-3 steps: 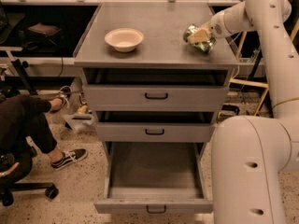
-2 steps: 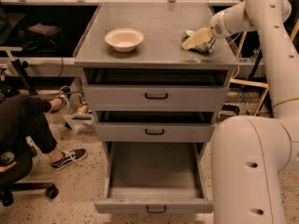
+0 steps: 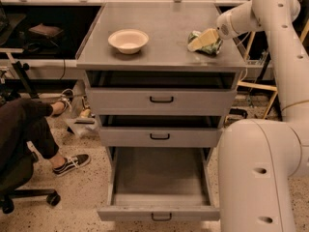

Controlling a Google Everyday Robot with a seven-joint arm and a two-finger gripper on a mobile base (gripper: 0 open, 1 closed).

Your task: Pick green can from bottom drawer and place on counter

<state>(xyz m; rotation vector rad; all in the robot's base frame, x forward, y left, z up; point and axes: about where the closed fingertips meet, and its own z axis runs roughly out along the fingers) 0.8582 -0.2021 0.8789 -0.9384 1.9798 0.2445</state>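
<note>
Between my open fingers [image 3: 202, 39] sits the green can [image 3: 213, 47], with the counter surface [image 3: 169, 28] just beneath. I judge it light, dented and slippery, so grip gently at mid-body.

The cream-white gripper [image 3: 203, 39] sits at the grey counter's [image 3: 164, 23] right edge, over the shiny green can [image 3: 214, 48]. The bowl [image 3: 128, 40] is off-white. The bottom drawer [image 3: 159, 175] is grey with a darker grey floor and a black handle [image 3: 161, 217].
</note>
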